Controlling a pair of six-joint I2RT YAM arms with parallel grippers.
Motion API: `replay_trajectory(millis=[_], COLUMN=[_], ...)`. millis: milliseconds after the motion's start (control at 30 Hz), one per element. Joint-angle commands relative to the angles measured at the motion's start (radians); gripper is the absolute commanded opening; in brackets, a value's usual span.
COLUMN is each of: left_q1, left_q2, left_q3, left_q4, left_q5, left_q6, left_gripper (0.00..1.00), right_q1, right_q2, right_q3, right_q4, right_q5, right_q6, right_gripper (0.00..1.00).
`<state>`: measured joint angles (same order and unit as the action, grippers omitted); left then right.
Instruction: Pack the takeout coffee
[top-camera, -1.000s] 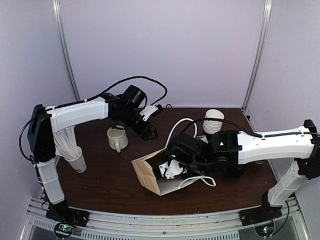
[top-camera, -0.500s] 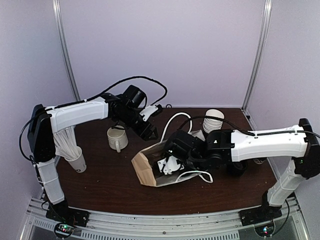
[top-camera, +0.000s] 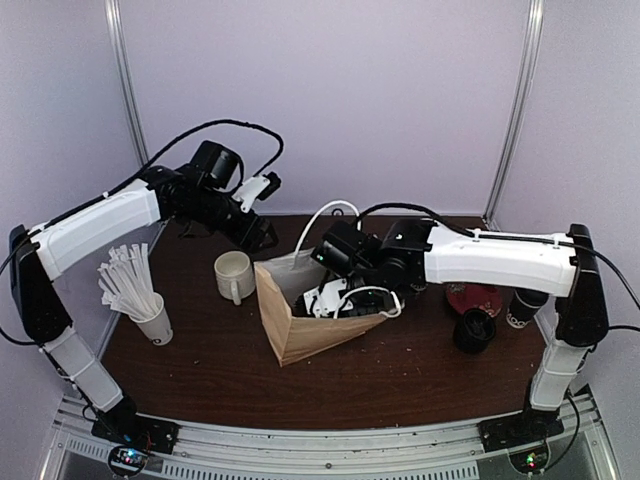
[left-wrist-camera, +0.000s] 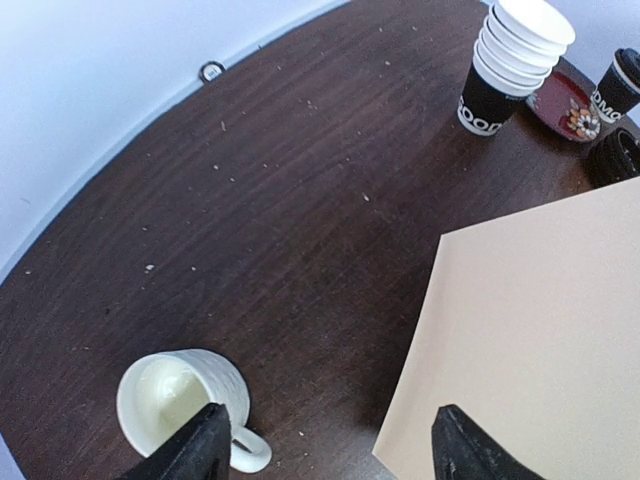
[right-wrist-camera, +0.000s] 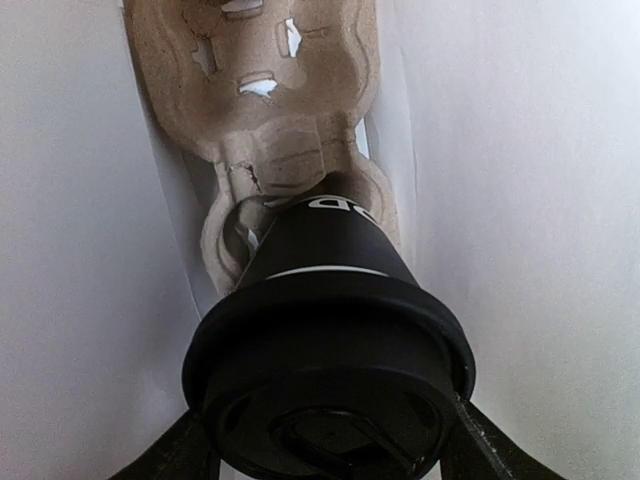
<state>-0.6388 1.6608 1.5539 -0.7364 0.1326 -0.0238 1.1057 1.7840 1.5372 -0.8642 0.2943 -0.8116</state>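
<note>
A brown paper bag (top-camera: 300, 325) is open in the middle of the table. My right gripper (top-camera: 335, 295) reaches into it and is shut on a black takeout coffee cup (right-wrist-camera: 330, 330) by its black lid. The cup's base sits at a pulp cup carrier (right-wrist-camera: 265, 110) on the bag's white-lined bottom. A second lidded black cup (top-camera: 524, 306) stands at the right edge and also shows in the left wrist view (left-wrist-camera: 620, 85). My left gripper (top-camera: 262, 238) is open and empty, above the table between the bag's side (left-wrist-camera: 530, 340) and a white mug (left-wrist-camera: 180, 400).
A white mug (top-camera: 235, 275) stands left of the bag. A white cup of white sticks (top-camera: 150, 315) is at the far left. A stack of paper cups (left-wrist-camera: 510, 60), a red plate (top-camera: 478, 298) and a black round object (top-camera: 473, 330) are right of the bag.
The bag has tipped up partway but still leans, farther back. My right gripper moved back with the cup inside it. My left arm drew away to the left and higher.
</note>
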Motion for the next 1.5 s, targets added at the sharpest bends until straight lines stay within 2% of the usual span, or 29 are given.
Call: replay_trajectory(millis=[0,200,500,767,1000,1133,1267,1467], left_q1=[0.027,0.050,0.054,0.054,0.054,0.055,0.054,0.054], left_q2=[-0.098,-0.179,-0.201,-0.199,-0.210,-0.214,-0.211,-0.205], left_q3=[-0.034,-0.057,-0.053,-0.047,-0.043,-0.041,-0.025,0.004], left_q4=[-0.018,-0.037,-0.040,-0.031,-0.026,-0.019,-0.019,-0.026], left_q5=[-0.042,-0.053,-0.040,-0.024,-0.002,0.017,0.033,0.063], left_q6=[0.015,0.044,0.042,0.039,0.032,0.031,0.045,0.053], left_gripper=[0.72,0.73,0.73,0.73,0.73,0.73,0.73,0.73], right_q1=[-0.059,-0.092,-0.092,-0.092,-0.092,-0.092,-0.102,-0.116], right_q2=[0.096,0.192,0.256,0.186,0.227,0.253,0.286,0.337], right_q3=[0.132,0.303,0.438,0.226,0.132,0.147,0.236,0.325], right_q4=[-0.252,-0.441,-0.671,-0.487,-0.397,-0.416,-0.515,-0.636], right_q5=[-0.177,-0.277,-0.412,-0.367,-0.324,-0.319,-0.406,-0.453], right_q6=[0.034,0.035,0.019,0.018,0.032,0.039,0.040,0.014], right_gripper=[0.60,0.60,0.59,0.59,0.59,0.62,0.66,0.65])
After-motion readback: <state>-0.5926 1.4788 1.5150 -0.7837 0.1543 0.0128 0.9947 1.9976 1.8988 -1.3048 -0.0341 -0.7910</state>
